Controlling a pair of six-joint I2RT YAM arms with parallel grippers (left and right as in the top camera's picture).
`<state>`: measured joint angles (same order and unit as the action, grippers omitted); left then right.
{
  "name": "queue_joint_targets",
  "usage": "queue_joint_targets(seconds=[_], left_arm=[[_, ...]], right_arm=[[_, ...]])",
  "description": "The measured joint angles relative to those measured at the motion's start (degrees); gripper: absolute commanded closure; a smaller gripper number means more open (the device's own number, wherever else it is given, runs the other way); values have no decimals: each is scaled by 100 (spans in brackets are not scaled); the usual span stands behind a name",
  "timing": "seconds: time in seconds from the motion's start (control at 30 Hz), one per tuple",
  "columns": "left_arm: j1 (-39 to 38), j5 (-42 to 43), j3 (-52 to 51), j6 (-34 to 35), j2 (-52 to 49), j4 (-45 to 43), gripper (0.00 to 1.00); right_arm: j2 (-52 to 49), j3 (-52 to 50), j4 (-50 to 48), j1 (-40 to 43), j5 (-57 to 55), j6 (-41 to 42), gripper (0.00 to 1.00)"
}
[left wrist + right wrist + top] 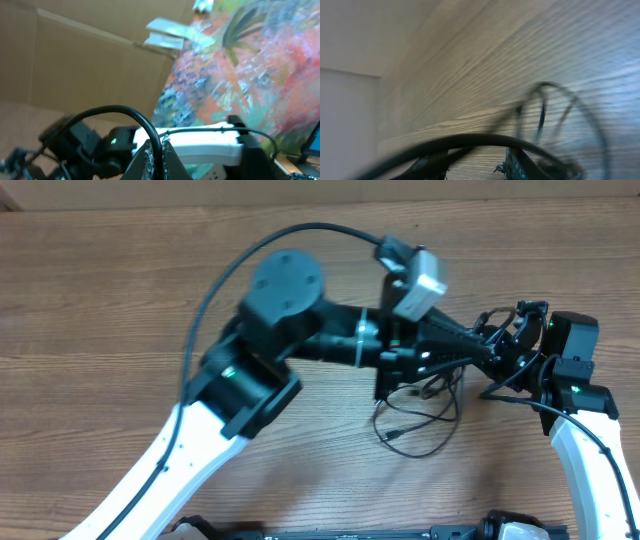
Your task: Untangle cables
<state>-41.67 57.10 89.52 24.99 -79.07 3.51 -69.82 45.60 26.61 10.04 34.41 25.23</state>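
Several cables (425, 395) on wooden table (100, 300)

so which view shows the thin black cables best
Overhead: the thin black cables lie as whole loops on the wooden table. Right wrist shows only blurred loops up close; left wrist, one strand arching at its fingers.

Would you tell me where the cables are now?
Overhead view: the cables loop on the table, right of centre, just below the left pincer in the picture.
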Motion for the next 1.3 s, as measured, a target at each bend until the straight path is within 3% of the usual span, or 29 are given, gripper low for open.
queue_joint_targets(seconds=[0.33, 0.47, 0.57, 0.67, 0.87, 1.03, 1.3], left_arm=[[1220, 149, 13, 55, 844, -155, 96], [1480, 245, 33, 59, 905, 299, 96], [1567, 264, 33, 37, 866, 662, 96], [1591, 264, 35, -4, 761, 990, 96], [1589, 247, 37, -7, 337, 1333, 96], [1451, 225, 37, -7, -66, 1438, 96], [1353, 11, 37, -7, -496, 1480, 96]], right_arm=[[-306, 0, 326, -2, -468, -2, 66], [-310, 0, 293, 0, -319, -9, 53], [-310, 0, 107, 0, 293, -175, 44], [-310, -2, -238, 0, 1329, -361, 42], [-310, 2, -1176, 0, 3335, -483, 22], [-310, 2, -1637, 0, 3921, -544, 13], [-310, 2, -2277, 0, 4695, -562, 9]])
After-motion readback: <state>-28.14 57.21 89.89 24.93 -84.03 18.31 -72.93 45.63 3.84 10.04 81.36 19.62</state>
